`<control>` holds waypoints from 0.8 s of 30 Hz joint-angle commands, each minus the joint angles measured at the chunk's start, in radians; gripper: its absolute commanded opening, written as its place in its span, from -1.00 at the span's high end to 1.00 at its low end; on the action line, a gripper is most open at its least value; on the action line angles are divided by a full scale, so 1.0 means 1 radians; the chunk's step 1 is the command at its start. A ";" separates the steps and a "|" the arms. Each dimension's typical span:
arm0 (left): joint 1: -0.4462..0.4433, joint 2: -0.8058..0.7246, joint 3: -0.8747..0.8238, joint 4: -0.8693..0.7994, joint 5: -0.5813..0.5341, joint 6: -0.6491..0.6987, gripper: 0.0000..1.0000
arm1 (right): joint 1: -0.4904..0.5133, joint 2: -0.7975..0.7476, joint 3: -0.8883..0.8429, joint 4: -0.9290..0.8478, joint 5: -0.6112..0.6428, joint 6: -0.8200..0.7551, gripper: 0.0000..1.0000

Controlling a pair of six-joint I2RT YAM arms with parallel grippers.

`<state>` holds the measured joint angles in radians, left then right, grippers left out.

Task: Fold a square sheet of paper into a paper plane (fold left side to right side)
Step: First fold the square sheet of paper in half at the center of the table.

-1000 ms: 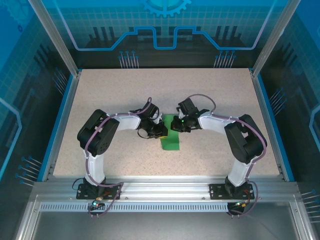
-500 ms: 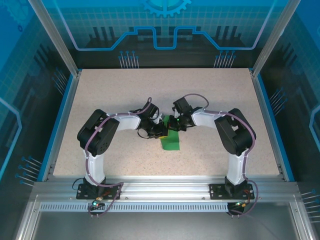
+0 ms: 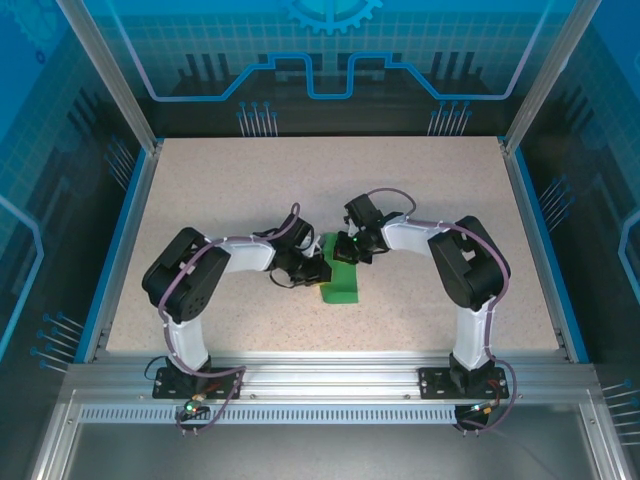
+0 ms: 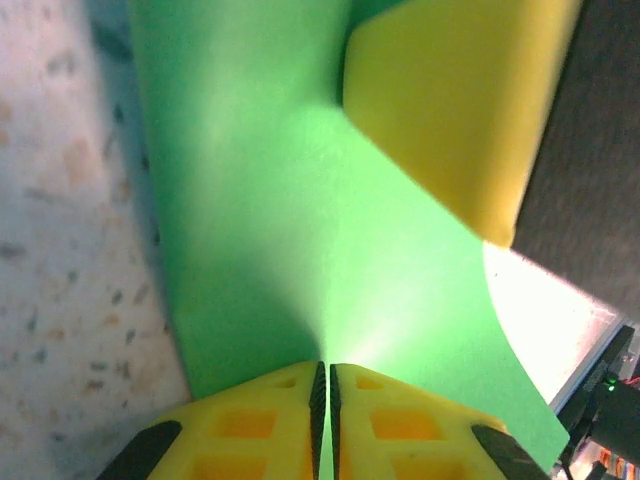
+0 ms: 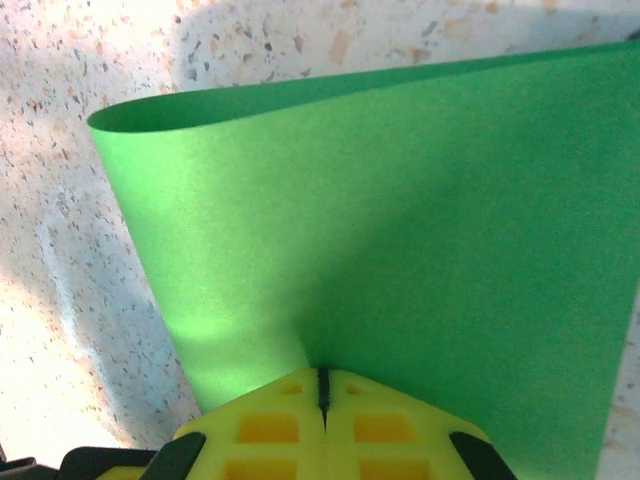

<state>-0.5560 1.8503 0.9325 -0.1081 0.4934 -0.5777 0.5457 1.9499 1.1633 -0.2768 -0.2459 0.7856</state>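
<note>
The square sheet of paper (image 3: pixel 342 283) is bright green and lies bent at the table's middle, between both arms. In the left wrist view the paper (image 4: pixel 290 230) spreads ahead, and my left gripper (image 4: pixel 325 378) is slightly open at its near edge. A yellow finger of the right gripper (image 4: pixel 450 100) presses the sheet at the upper right of that view. In the right wrist view the sheet (image 5: pixel 400 220) curls over in a soft roll toward the left, with my right gripper (image 5: pixel 322 385) shut on top of it. From above, the left gripper (image 3: pixel 318 269) and right gripper (image 3: pixel 346 252) meet over the paper.
The speckled tabletop (image 3: pixel 230 190) stretches all round the paper. Blue rails (image 3: pixel 118 250) edge its left and right sides, and an aluminium frame (image 3: pixel 330 375) runs along the front by the arm bases.
The right arm has swung left, bringing its gripper further over the paper. The left arm's elbow has shifted left and its gripper has moved a little toward the front. The paper shows slightly wider.
</note>
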 commanded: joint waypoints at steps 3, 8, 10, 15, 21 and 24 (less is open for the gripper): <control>-0.043 -0.049 -0.096 -0.127 0.000 -0.008 0.71 | -0.006 0.046 -0.004 -0.091 0.073 0.003 0.93; -0.061 -0.094 -0.148 -0.121 0.004 -0.019 0.71 | -0.007 0.049 -0.004 -0.094 0.075 0.002 0.93; -0.068 -0.111 -0.167 -0.115 0.007 -0.026 0.71 | -0.006 0.050 -0.004 -0.095 0.076 0.003 0.93; -0.090 -0.135 -0.205 -0.105 0.016 -0.042 0.71 | -0.006 0.053 0.001 -0.100 0.075 0.001 0.93; -0.102 -0.182 -0.251 -0.105 0.019 -0.057 0.71 | -0.006 0.055 0.001 -0.101 0.074 -0.002 0.93; -0.097 -0.226 -0.236 -0.123 0.013 -0.059 0.71 | -0.006 0.055 -0.001 -0.095 0.068 -0.003 0.93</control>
<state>-0.6430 1.6604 0.7147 -0.1188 0.4915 -0.6155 0.5457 1.9526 1.1728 -0.3035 -0.2523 0.7856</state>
